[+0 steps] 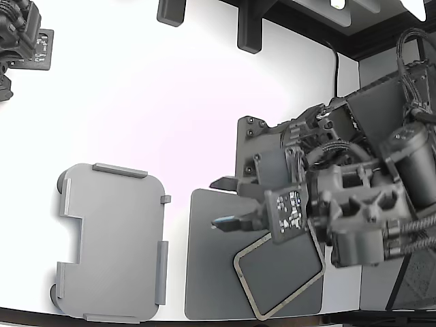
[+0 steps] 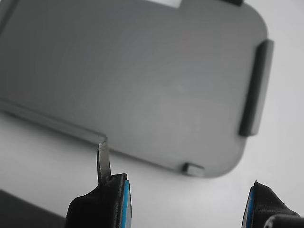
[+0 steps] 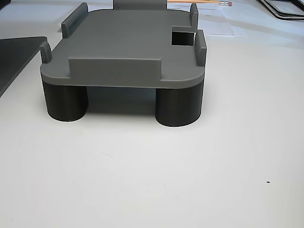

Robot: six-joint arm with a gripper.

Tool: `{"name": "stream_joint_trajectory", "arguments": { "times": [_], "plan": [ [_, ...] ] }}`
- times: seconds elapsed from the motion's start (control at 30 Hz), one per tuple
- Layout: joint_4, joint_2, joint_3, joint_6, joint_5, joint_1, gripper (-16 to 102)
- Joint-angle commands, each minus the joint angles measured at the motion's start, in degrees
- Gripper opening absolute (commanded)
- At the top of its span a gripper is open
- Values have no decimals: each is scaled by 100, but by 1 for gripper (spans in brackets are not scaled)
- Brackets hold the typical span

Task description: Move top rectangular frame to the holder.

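Observation:
The top rectangular frame [image 1: 246, 286], a thin tan-bordered hollow rectangle, sits askew over the dark mat [image 1: 211, 272] at the exterior view's lower right. Its upper corner is hidden under my wrist. My gripper [image 1: 226, 203] is just above that corner, pointing toward the exterior view's left, jaws wide apart, nothing between them. I cannot tell whether a finger touches the frame. The holder [image 1: 109, 242], a light grey tray with raised tabs, is at the lower left. The wrist view looks past my gripper [image 2: 185, 190] onto the holder [image 2: 142, 85]. The other view shows the holder [image 3: 128, 47] on dark round legs.
A second arm [image 1: 20, 41] sits still at the exterior view's top left. Two dark brackets [image 1: 248, 27] stand at the back edge. My own arm and base fill the right side. The table's front edge runs just below the holder and the mat.

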Motion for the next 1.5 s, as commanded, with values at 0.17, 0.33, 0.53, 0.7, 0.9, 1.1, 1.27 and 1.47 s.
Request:
{"name": "stream_joint_trajectory", "arguments": {
  "times": [0.17,0.33,0.53,0.7,0.9,1.1,1.27,1.47],
  "plan": [
    [1230,-765,-747,1283,-571,1441,100],
    [1362,-888,-589,1652,-905,1802,100],
    [1389,-1037,-431,1863,-1134,2101,100],
    [1292,-1213,-290,2294,-1151,2496,99],
    [1046,-1371,-79,2698,-1116,2883,98],
    [896,-1362,123,2979,-1134,3129,97],
    [879,-1468,211,3041,-1204,3155,98],
    [888,-1626,264,3059,-1274,3243,97]
  ]
}}
